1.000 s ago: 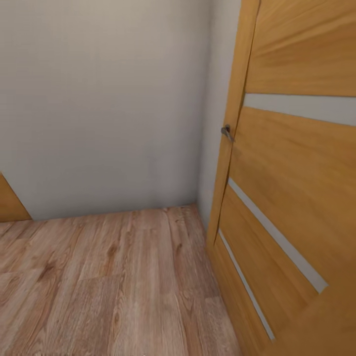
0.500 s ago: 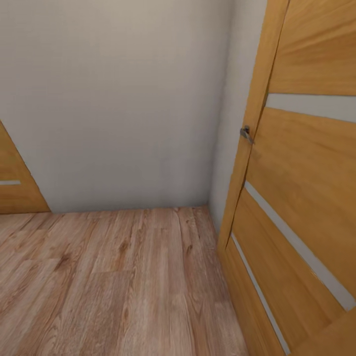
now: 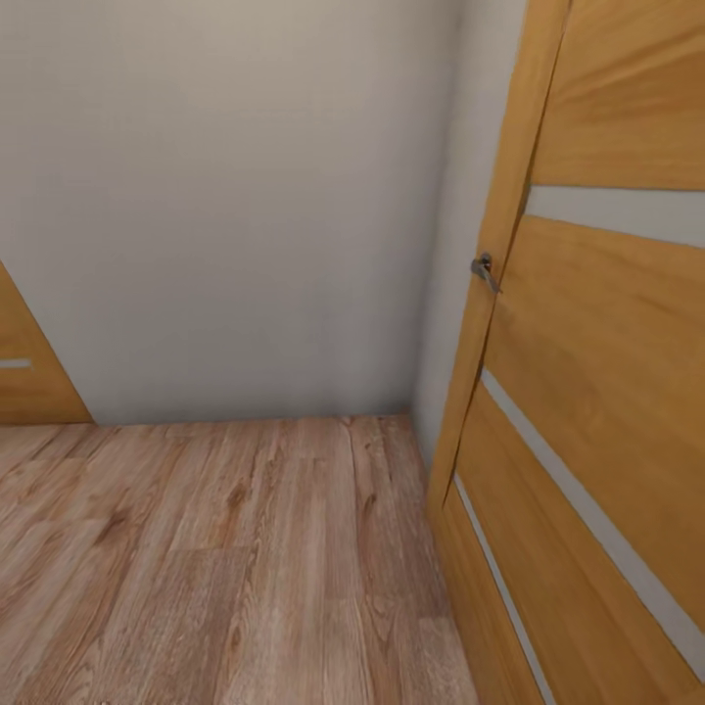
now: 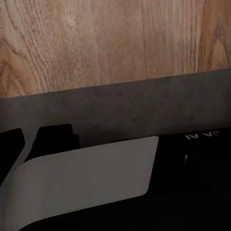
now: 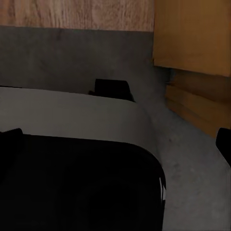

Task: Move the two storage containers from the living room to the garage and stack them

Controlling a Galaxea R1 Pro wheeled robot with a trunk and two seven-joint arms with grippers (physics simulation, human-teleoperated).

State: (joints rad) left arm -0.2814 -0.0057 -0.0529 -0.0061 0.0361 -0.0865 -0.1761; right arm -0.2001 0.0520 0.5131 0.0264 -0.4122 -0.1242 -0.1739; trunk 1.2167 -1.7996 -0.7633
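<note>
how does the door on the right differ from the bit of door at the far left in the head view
The right door takes up much of that side of the view, while the left door is only a small corner at the edge. The right door shows a metal handle and three pale strips; the left door shows one short strip and no handle. Both are orange-brown wood above the light wood-plank floor, on either side of the plain wall.
</note>
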